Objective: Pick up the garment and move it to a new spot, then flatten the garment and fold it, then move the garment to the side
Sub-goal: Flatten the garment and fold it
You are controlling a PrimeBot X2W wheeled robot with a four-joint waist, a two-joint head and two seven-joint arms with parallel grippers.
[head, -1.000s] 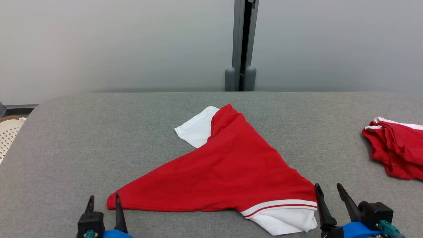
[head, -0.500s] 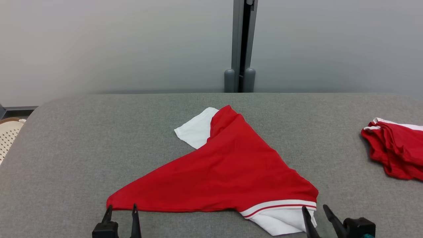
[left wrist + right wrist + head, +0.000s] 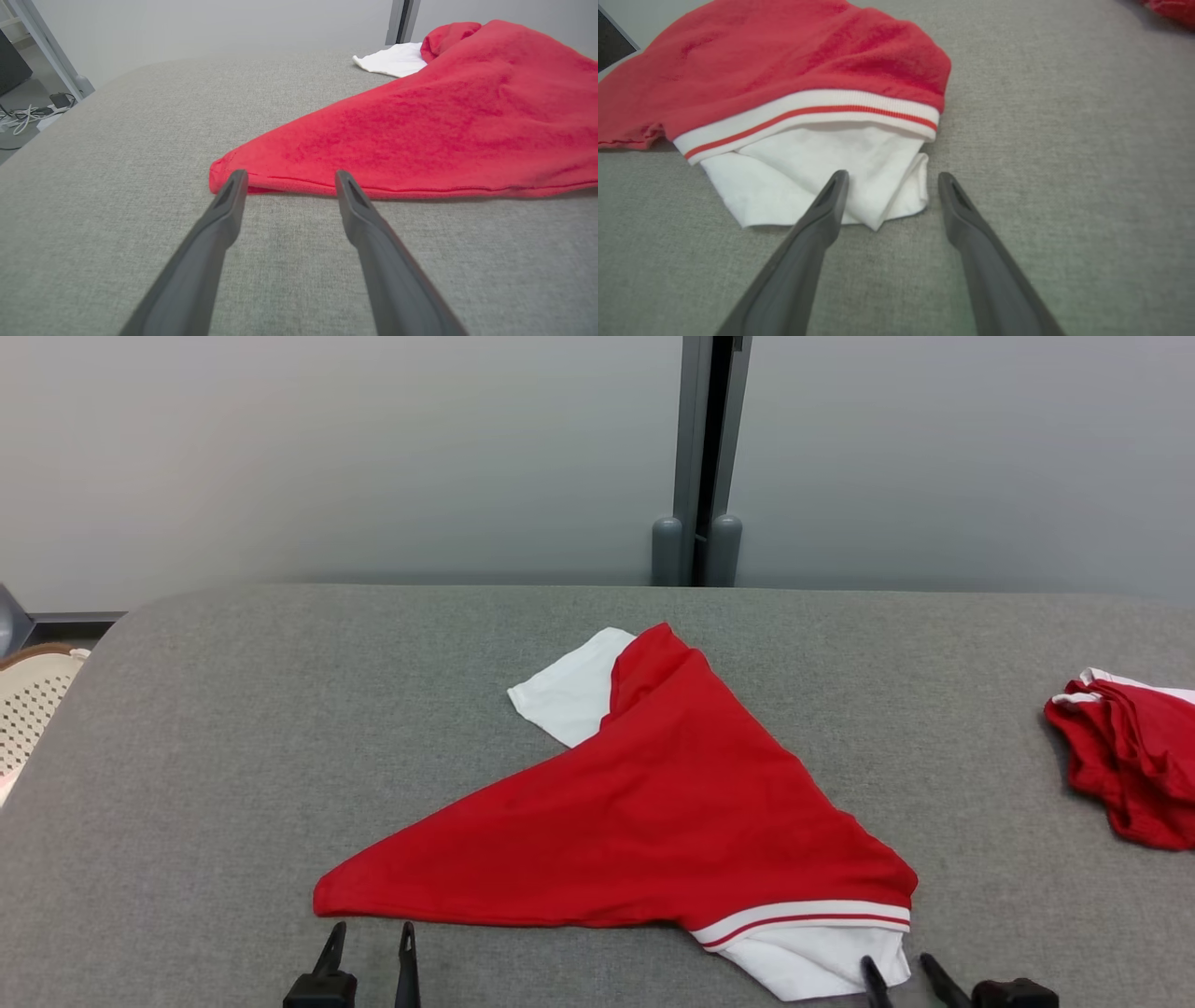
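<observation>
Soft, even light is cast from overhead and no glare is seen. Only a thin, faint shadow is thrown under the hem of the garment onto the grey tabletop. The head view is rendered sharp. In the wrist views, straight lines are bowed toward the edges, the jaws are softened near the bottom edge, and the far wall is blurred.

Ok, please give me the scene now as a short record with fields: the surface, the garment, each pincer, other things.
surface: grey fabric-covered table
garment: red shirt with white sleeves and striped cuff, lying loosely as a triangle, not yet flat
left pincer: open, at the shirt's red left corner, holding nothing
right pincer: open, at the white sleeve, holding nothing
other: crumpled red and white garment at the right edge; pale perforated basket beyond the left edge
</observation>
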